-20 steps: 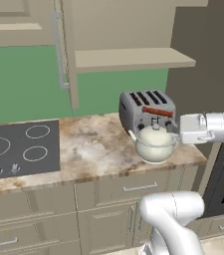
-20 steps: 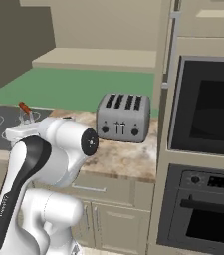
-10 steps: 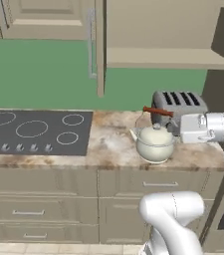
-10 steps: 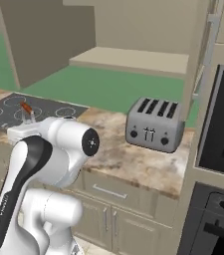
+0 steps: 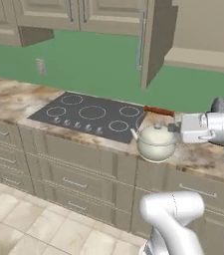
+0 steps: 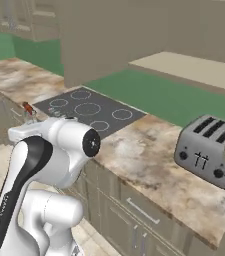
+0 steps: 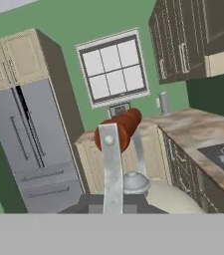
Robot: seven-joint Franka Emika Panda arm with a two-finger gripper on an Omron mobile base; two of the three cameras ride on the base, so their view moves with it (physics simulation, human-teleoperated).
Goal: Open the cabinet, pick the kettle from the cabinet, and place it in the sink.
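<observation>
Black cooktop [image 5: 91, 115] set in the marble bench [image 5: 14, 97], cream kettle [image 5: 156, 143] hanging at the bench's front edge just right of it, jaws clenched on the metal strap at the side of its reddish-brown handle, grey toaster [image 6: 207, 150] farther right, cabinet [image 5: 153, 37] door open above.

Green walls [image 5: 88, 60], marble-look counter [image 6: 149, 165] with a black cooktop [image 5: 91, 115], beige drawers [image 5: 73, 172] below, pale tiled floor [image 5: 29, 226]. There's a gridded window [image 7: 113, 69] and a steel fridge [image 7: 29, 149].
</observation>
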